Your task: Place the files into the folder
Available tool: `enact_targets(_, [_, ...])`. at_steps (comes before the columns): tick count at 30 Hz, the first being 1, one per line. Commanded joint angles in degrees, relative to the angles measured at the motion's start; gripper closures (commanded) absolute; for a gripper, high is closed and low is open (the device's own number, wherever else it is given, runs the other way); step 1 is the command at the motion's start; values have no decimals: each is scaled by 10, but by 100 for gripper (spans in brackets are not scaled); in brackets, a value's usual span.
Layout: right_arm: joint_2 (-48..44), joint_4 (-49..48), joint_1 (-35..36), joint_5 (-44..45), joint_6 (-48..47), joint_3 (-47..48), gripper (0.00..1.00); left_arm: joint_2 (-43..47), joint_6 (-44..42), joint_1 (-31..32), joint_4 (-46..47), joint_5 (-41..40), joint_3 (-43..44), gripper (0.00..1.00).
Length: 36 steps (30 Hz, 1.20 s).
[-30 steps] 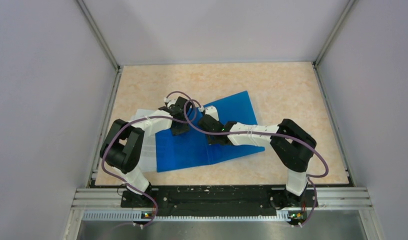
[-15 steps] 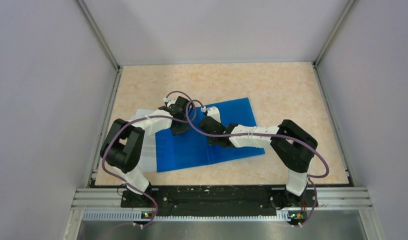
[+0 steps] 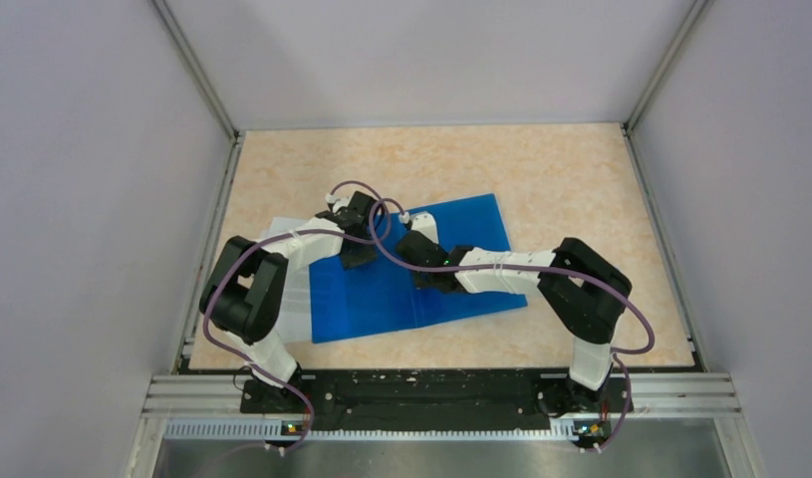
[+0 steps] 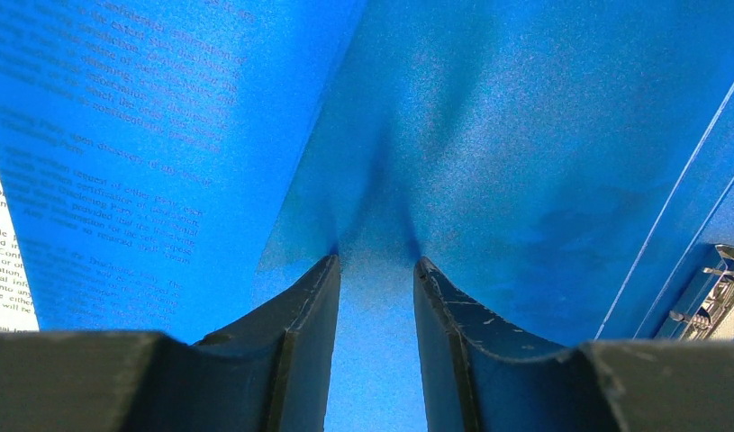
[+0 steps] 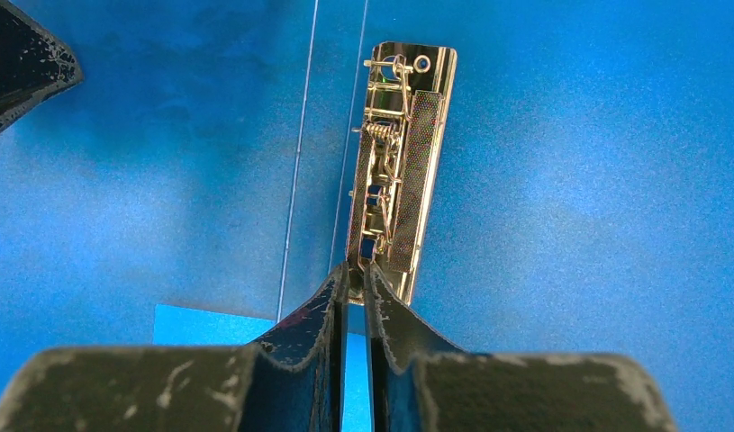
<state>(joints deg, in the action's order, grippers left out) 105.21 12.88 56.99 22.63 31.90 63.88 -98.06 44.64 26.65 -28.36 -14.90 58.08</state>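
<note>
Blue folder [image 3: 481, 224] is lying open on the table [image 3: 561, 169], papers [image 3: 294, 304] under its left flap. Left gripper [image 4: 376, 261], jaws parted, is bracing that flap; right gripper [image 5: 356, 265], nearly closed, is touching the clip [image 5: 399, 153]. Advise raising clip fully first.

The files [image 4: 4, 261] carry small black print, partly seen through the folder [image 4: 489, 135] cover, too blurred to read.
</note>
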Motion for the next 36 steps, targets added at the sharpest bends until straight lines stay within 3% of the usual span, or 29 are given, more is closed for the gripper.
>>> enact_targets(1, [16, 20, 5, -30, -1, 12, 90, -51, -1, -8, -12, 12, -24, 59])
enact_targets(36, [54, 102, 31, 72, 42, -73, 100, -92, -5, -40, -11, 38, -19, 61])
